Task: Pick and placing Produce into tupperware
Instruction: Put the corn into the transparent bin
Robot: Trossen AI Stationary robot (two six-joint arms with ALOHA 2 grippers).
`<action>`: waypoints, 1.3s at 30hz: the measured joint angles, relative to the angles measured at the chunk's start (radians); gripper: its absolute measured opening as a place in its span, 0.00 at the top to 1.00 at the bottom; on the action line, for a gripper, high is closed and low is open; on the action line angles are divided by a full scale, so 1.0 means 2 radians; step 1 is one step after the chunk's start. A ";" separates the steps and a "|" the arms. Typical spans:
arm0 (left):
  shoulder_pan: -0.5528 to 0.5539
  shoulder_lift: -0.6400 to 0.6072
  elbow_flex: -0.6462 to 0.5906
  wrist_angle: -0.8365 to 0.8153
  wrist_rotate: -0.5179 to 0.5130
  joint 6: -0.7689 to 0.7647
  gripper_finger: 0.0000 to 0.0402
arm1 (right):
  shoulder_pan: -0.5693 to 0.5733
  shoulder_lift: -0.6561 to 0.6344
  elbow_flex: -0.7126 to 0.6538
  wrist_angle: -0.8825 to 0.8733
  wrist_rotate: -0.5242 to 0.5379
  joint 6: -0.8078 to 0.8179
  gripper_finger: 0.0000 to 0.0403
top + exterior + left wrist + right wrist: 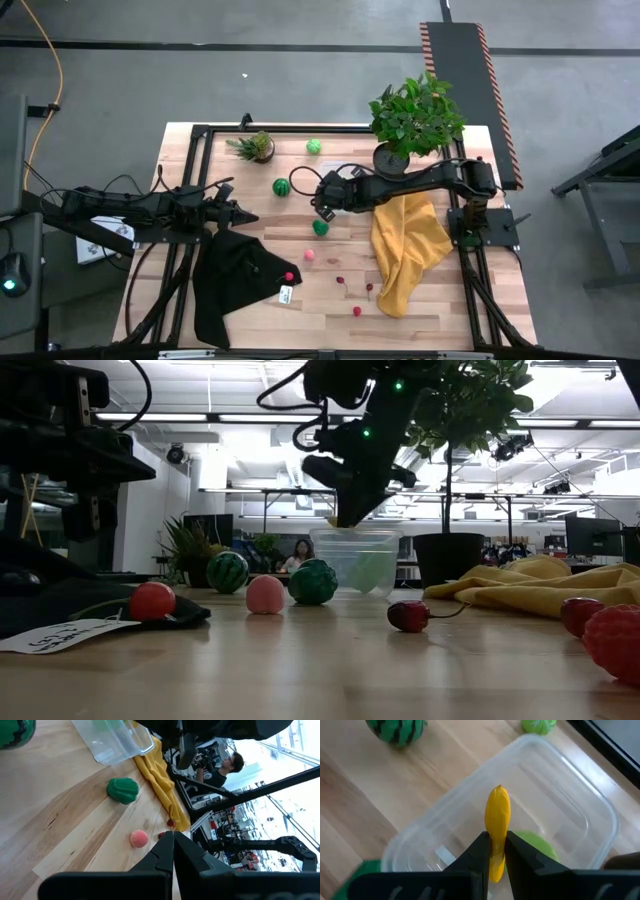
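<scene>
My right gripper [494, 851] hangs over the clear tupperware [570, 795], shut on a yellow piece [497, 815]. In the low view it [345, 518] stands just above the tupperware's rim [357, 536]. A light-green leafy piece [536, 845] lies inside the tupperware. On the table rest the striped melon [282, 186], a green ball [314, 147], a dark-green piece [320, 227], a pink piece [309, 254] and tiny red ones [356, 311]. A red ball [289, 276] sits on the black cloth. My left gripper [243, 216] waits shut at the table's left. My right gripper pinches the yellow piece near its lower end [496, 856] between the two fingers, coming from above and pointing down. The piece runs along the fingers and sticks out past their tips. It is lifted clear, over the tupperware's open top.
A black cloth [235, 280] with a white tag [286, 294] lies near the left arm. A yellow cloth [405, 250] lies at the right. Two potted plants [415, 120] [256, 147] stand at the far edge. People show in the room beyond [222, 767].
</scene>
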 joint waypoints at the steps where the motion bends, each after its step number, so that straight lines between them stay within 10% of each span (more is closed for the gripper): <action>1: 0.000 0.000 0.000 0.000 0.000 0.000 1.00 | 0.000 0.000 0.000 0.004 0.003 0.003 0.91; 39: 0.000 0.000 0.000 0.000 0.000 0.000 1.00 | -0.010 0.000 0.000 0.000 -0.005 0.003 0.91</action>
